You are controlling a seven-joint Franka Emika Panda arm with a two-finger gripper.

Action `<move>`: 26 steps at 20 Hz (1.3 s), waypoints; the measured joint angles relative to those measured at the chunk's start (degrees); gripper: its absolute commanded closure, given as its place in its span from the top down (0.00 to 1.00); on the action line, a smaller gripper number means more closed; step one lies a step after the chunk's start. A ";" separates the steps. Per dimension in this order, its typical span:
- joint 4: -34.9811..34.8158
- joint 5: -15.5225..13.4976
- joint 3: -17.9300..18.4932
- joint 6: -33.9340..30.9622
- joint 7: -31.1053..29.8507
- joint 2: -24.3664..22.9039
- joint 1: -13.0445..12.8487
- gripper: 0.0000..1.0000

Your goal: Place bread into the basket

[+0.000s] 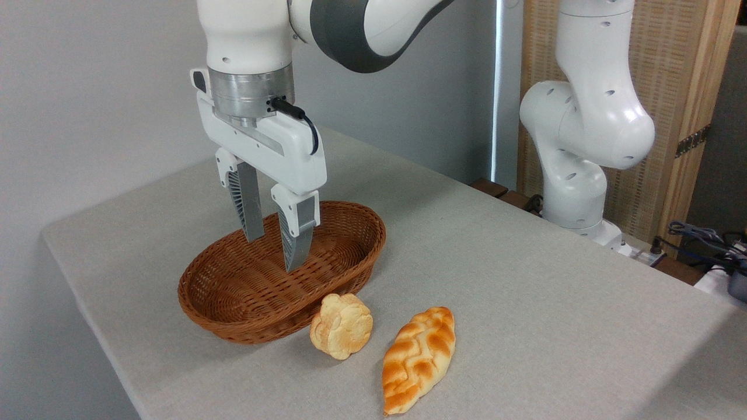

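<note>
Basket (233, 303): oval wicker, nothing visible inside; long axis runs from near left to far right.
Bread (341, 325): round bun on the table (525, 291), touching the basket's near outer wall, tipped on edge with its cracked top facing the viewer.
Gripper (274, 254): hangs over the basket, fingers pointing down, wide apart, holding nothing.
Loaf (418, 359): braided, right of the bun, lying lengthwise near to far.

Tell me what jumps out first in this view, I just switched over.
The tool hangs open and empty over the wicker basket at left centre, fingers pointing down into it. The basket holds nothing; the small round bun sits on the table against its near rim, with a braided loaf just to the right. The arm's white base stands at the table's far right edge.
</note>
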 measured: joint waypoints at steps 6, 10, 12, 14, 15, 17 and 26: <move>0.02 0.00 0.00 0.14 0.00 0.00 0.00 1.00; 0.21 0.00 0.00 0.44 0.00 0.00 0.01 1.00; 0.27 0.00 0.02 0.45 0.00 0.00 0.02 1.00; 0.32 0.00 0.27 0.45 0.00 -0.01 0.03 1.00; 0.33 0.00 0.46 0.45 0.00 -0.01 0.03 1.00; 0.34 0.00 0.97 0.46 0.00 -0.05 0.06 1.00; -1.04 0.00 4.22 0.41 1.55 -0.35 0.19 1.00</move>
